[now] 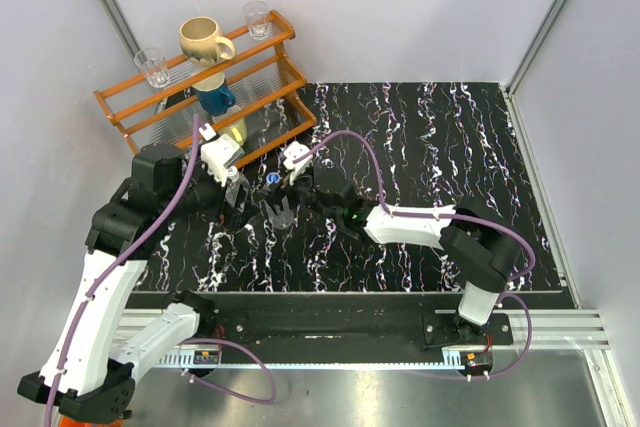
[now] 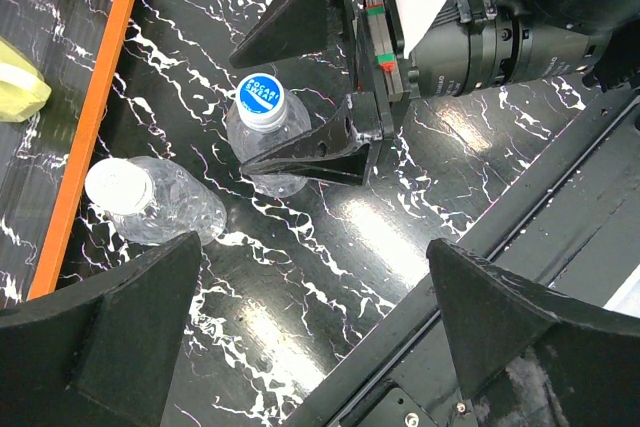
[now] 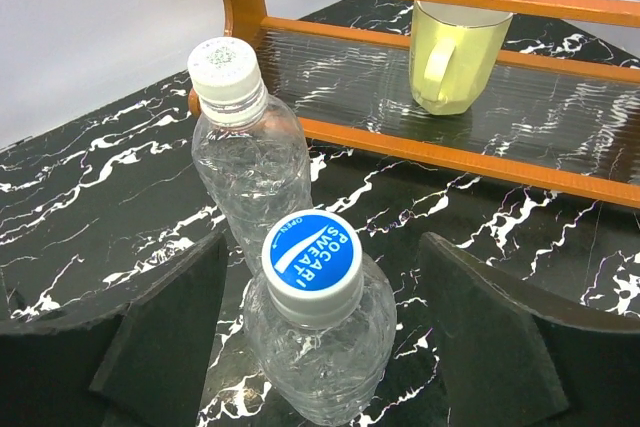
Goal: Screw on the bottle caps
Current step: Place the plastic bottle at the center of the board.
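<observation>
Two bottles stood mid-frame with caps on, the right gripper with jaws apart around the blue cap, maybe to twist it, the left gripper wide open above, likely waiting.

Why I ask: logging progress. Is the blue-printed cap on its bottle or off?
On. The blue-printed cap sits squarely on the neck of its upright bottle; how tightly it is screwed cannot be told.

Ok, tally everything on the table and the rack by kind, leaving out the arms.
Bottles: 2
Bottle caps: 2
Mugs: 3
Glasses: 2
Rack: 1
Total: 10
</observation>
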